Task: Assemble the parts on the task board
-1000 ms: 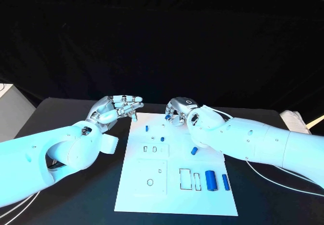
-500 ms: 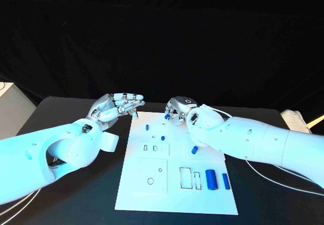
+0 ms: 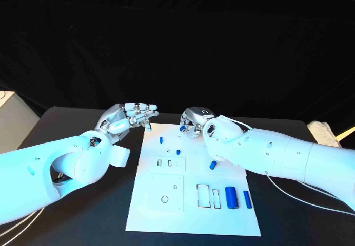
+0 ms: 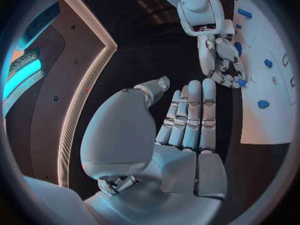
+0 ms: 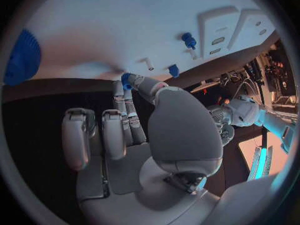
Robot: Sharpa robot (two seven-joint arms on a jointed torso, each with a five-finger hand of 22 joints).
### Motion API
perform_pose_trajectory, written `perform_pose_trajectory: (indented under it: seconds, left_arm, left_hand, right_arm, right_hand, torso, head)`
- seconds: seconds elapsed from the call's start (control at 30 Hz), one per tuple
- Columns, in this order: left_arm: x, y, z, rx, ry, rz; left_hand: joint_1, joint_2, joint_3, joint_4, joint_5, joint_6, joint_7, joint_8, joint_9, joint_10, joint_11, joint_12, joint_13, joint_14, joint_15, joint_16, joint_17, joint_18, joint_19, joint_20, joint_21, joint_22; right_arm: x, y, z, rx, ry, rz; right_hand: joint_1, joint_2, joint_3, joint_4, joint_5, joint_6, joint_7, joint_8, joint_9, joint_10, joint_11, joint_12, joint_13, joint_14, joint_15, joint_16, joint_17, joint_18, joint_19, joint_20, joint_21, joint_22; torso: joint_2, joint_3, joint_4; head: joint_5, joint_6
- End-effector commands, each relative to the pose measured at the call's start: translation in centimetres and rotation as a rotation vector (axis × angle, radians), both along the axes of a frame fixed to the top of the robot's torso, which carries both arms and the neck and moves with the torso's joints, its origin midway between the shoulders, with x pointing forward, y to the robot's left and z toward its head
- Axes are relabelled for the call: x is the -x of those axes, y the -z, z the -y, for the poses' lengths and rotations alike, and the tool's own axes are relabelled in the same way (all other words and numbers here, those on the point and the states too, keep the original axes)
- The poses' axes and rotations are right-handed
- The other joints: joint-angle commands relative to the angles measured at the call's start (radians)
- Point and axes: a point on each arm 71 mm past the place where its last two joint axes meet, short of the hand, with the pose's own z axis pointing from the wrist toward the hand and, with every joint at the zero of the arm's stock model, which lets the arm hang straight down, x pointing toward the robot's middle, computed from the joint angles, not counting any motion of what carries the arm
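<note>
The white task board (image 3: 152, 205) lies in the middle of the black table. My right hand (image 3: 197, 122) hovers over the board's far end and pinches a small blue part (image 3: 182, 128) between thumb and finger; that pinch is close in the right wrist view (image 5: 127, 79). My left hand (image 3: 130, 117) is raised beside the board's far left corner, its fingers (image 4: 190, 116) stretched out and holding nothing. On the board, two small blue pegs (image 3: 161, 139) (image 3: 178, 151) stand upright and a short blue piece (image 3: 213, 164) lies near the middle.
A large blue cylinder (image 3: 231, 197) and a slimmer blue bar (image 3: 247, 199) lie at the board's near right, beside two narrow rectangular slots (image 3: 202, 195). A round hole (image 3: 164, 198) sits in a square plate at the near left. White cables (image 3: 311, 202) run across the table on the right.
The left hand has stayed still. The right hand stays over the board's far end with the blue part still pinched.
</note>
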Motion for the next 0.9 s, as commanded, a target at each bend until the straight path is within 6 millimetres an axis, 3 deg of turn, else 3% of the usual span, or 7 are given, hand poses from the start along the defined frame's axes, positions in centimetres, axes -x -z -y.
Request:
perform_pose_trajectory:
  seconds: [0.03, 0.3, 0.53, 0.57, 0.8, 0.9]
  left_arm:
    - [0.0, -0.2, 0.3, 0.006, 0.023, 0.004]
    - [0.0, -0.2, 0.2, 0.005, 0.021, 0.003]
    - [0.0, -0.2, 0.2, 0.004, 0.020, 0.003]
    - [0.0, -0.2, 0.2, 0.004, 0.020, 0.003]
    - [0.0, -0.2, 0.2, 0.004, 0.021, 0.003]
    - [-0.1, -0.1, 0.1, 0.004, 0.019, 0.004]
  left_hand:
    - [-0.005, 0.001, 0.000, 0.003, 0.002, -0.005, 0.002, -0.005, 0.001, -0.006, 0.002, 0.002, 0.000, -0.009, -0.001, -0.005, -0.001, 0.014, -0.005, 0.000, 0.004, 0.001]
    - [-0.005, 0.001, 0.000, 0.003, 0.002, -0.005, 0.002, -0.005, 0.001, -0.006, 0.002, 0.002, 0.000, -0.009, -0.001, -0.005, -0.001, 0.014, -0.005, 0.000, 0.004, 0.001]
    - [-0.005, 0.001, 0.000, 0.003, 0.002, -0.005, 0.002, -0.005, 0.001, -0.006, 0.002, 0.002, 0.000, -0.009, -0.001, -0.005, -0.001, 0.014, -0.005, 0.000, 0.004, 0.001]
    - [-0.005, 0.001, 0.000, 0.003, 0.002, -0.005, 0.002, -0.005, 0.001, -0.006, 0.002, 0.002, 0.000, -0.009, -0.001, -0.005, -0.001, 0.014, -0.005, 0.000, 0.004, 0.001]
    - [-0.005, 0.001, 0.000, 0.003, 0.002, -0.005, 0.002, -0.005, 0.001, -0.006, 0.002, 0.002, 0.000, -0.009, -0.001, -0.005, -0.001, 0.014, -0.005, 0.000, 0.004, 0.001]
    - [-0.005, 0.001, 0.000, 0.003, 0.002, -0.005, 0.002, -0.005, 0.001, -0.006, 0.002, 0.002, 0.000, -0.009, -0.001, -0.005, -0.001, 0.014, -0.005, 0.000, 0.004, 0.001]
  right_arm:
    - [0.0, 0.2, 0.0, 0.015, -0.006, -0.006]
    - [-0.1, 0.3, -0.1, 0.012, -0.019, -0.009]
    - [-0.2, 0.2, 0.0, 0.009, -0.022, -0.008]
    - [-0.2, 0.2, 0.0, 0.008, -0.023, -0.008]
    - [0.4, 0.2, 0.8, -0.003, -0.031, -0.007]
    - [1.1, 0.3, 2.0, -0.025, -0.028, -0.028]
  right_hand:
    - [-0.008, -0.005, 0.003, 0.003, -0.007, -0.011, 0.003, -0.007, 0.000, -0.001, 0.004, -0.007, -0.001, 0.052, 0.001, -0.005, 0.026, -0.001, 0.033, -0.003, -0.005, 0.102]
    - [-0.020, -0.020, 0.006, 0.008, -0.041, -0.046, 0.009, -0.031, 0.002, -0.029, 0.014, -0.031, -0.013, 0.040, 0.009, -0.031, -0.022, 0.011, 0.011, 0.004, -0.044, 0.051]
    - [-0.026, -0.029, 0.007, 0.011, -0.046, -0.060, 0.012, -0.040, 0.005, -0.055, 0.020, -0.046, -0.023, 0.030, 0.013, -0.055, -0.063, 0.023, -0.013, 0.008, -0.088, -0.004]
    - [-0.029, -0.036, 0.003, 0.012, -0.049, -0.077, 0.016, -0.050, 0.005, -0.095, 0.027, -0.065, -0.034, 0.016, 0.018, -0.085, -0.118, 0.037, -0.043, 0.011, -0.140, -0.070]
    - [-0.023, -0.046, -0.036, 0.012, -0.052, -0.118, 0.014, -0.073, 0.011, -0.159, 0.032, -0.063, -0.050, -0.005, 0.022, -0.139, -0.203, 0.059, -0.086, 0.016, -0.238, -0.180]
    - [-0.022, -0.046, -0.059, 0.016, -0.046, -0.128, 0.012, -0.078, 0.014, -0.169, 0.032, -0.052, -0.052, -0.006, 0.021, -0.144, -0.211, 0.064, -0.093, 0.016, -0.264, -0.208]
  torso:
    - [0.002, 0.0002, 0.0024]
    - [0.001, -0.0005, -0.0010]
    - [0.001, -0.0005, 0.0000]
    - [0.001, -0.0005, 0.0000]
    - [0.000, 0.0003, -0.0001]
    - [-0.002, 0.0032, -0.0045]
  head:
    - [-0.001, 0.001]
    - [0.001, 0.002]
    - [0.001, 0.002]
    - [0.001, 0.003]
    - [-0.001, 0.000]
    - [0.003, 0.006]
